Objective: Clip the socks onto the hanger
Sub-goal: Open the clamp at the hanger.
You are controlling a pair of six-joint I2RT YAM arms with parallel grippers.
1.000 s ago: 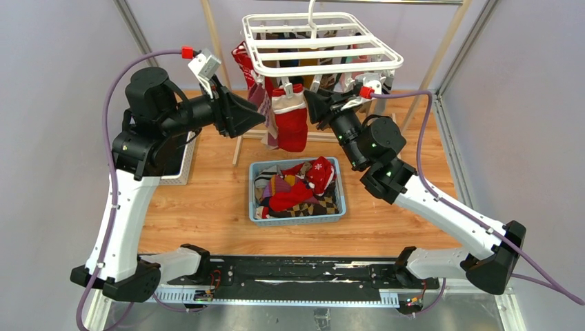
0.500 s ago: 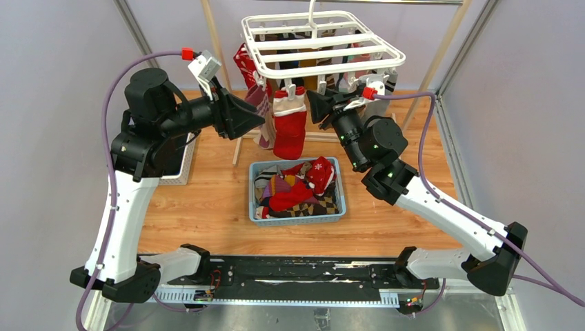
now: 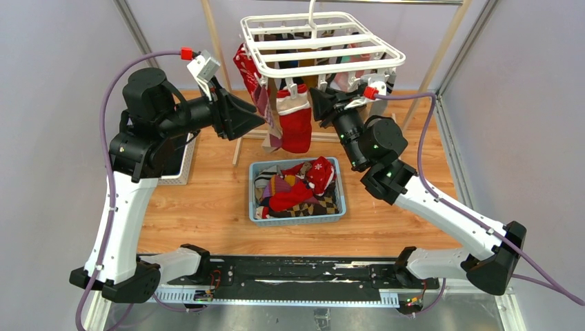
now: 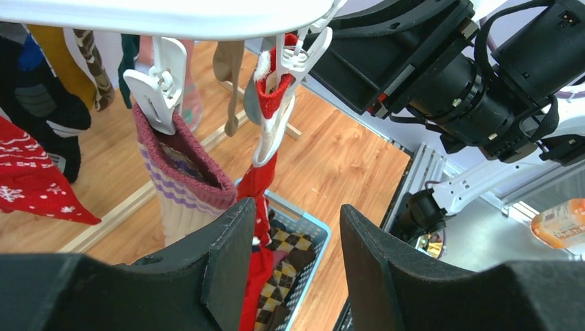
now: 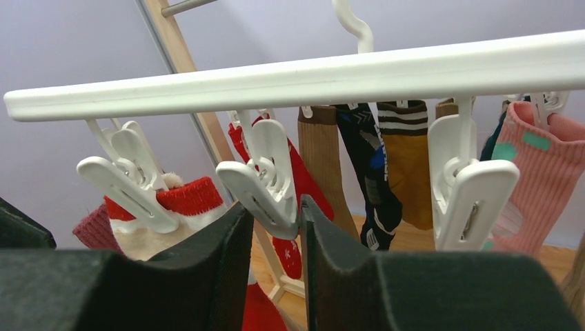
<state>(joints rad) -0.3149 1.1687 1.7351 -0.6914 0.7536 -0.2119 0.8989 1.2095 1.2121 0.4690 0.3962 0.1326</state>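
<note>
One red sock hangs clipped to the hanger in the top view, between the left end effector and the right end effector.

In the left wrist view, the left one gapes empty. Its clip seems to bite little cuff, so the sock may slip.

In the right wrist view, the right one is narrowly parted around a spare clip's lower end. A nudge could swing the rack.

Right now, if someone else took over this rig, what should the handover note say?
Left gripper: jaws open, empty, beside the hanging red sock.
Right gripper: jaws narrowly apart at a clip's lower end; grip unclear.
Done: the red sock and other socks are clipped to the hanger.
Left: more socks lie in the blue basket below, not yet clipped.
</note>
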